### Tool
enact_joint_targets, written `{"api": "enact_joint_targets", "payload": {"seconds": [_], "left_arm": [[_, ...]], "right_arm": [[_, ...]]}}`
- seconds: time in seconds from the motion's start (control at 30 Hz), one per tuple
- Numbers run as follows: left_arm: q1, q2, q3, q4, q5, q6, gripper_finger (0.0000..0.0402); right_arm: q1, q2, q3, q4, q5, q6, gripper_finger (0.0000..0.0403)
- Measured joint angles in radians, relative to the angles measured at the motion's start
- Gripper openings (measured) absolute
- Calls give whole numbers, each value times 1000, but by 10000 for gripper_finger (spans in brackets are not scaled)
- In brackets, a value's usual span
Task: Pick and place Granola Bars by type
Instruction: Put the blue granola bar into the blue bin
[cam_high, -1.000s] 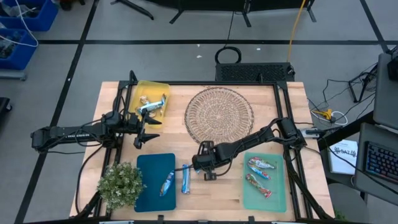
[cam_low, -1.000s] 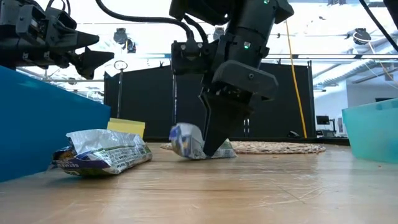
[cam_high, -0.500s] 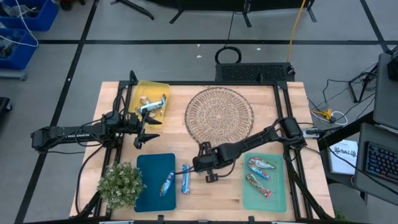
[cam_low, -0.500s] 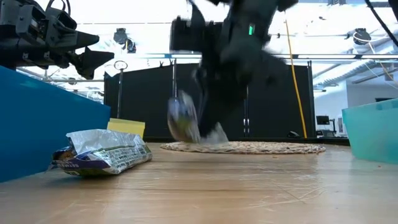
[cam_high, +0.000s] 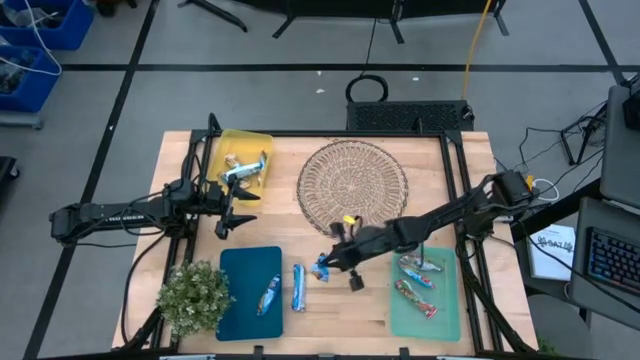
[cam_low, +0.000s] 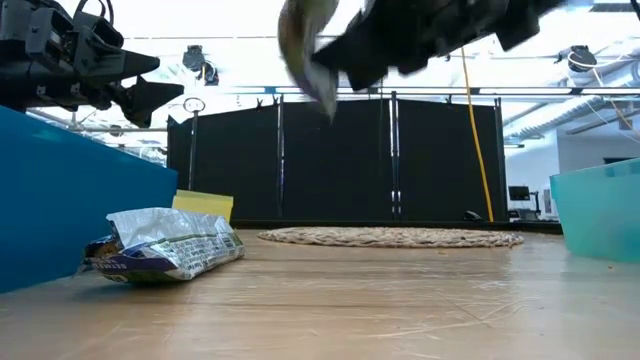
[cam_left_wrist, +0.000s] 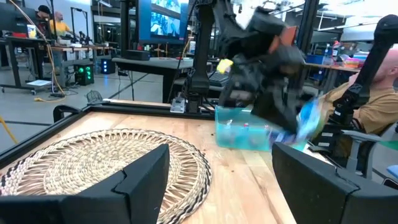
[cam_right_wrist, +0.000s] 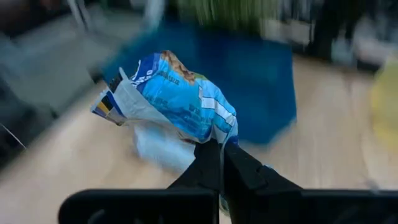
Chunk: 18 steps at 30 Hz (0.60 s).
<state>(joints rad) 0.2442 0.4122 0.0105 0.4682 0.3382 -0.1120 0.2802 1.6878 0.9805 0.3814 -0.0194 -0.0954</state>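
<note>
Left gripper (cam_high: 228, 207) hangs wide open with nothing in it, over bare wood next to the yellow mat (cam_high: 244, 160), which has several bars (cam_high: 243, 170) on it. Teal mat (cam_high: 250, 292) holds a blue bar (cam_high: 268, 295), another bar (cam_high: 298, 287) lies just beside it. Right gripper (cam_high: 338, 262) is pinched tight on a crumpled blue granola bar (cam_right_wrist: 174, 99), up off the table between the basket (cam_high: 353, 186) and the green mat (cam_high: 424, 292).

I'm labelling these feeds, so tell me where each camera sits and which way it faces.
High: overhead, straight down; both arms show.
Low: table height, level across; right end effector lifts a blue bar.
Left wrist: past open left end effector toward basket.
Right wrist: its end effector pinching the bar.
High and right wrist share the teal mat.
</note>
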Motion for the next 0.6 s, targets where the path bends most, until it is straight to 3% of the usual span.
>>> {"api": "enact_joint_targets", "payload": {"seconds": [0.1, 0.17, 0.6], "left_arm": [[0, 0, 0, 0, 0, 0, 283], [0, 0, 0, 3, 0, 0, 283], [0, 0, 0, 24, -53, -16, 283]], "right_arm": [[-15, -41, -119, 284, -81, -3, 0], [-23, -47, -170, 385, -91, -1, 0], [-46, -43, -266, 490, -90, -120, 0]]}}
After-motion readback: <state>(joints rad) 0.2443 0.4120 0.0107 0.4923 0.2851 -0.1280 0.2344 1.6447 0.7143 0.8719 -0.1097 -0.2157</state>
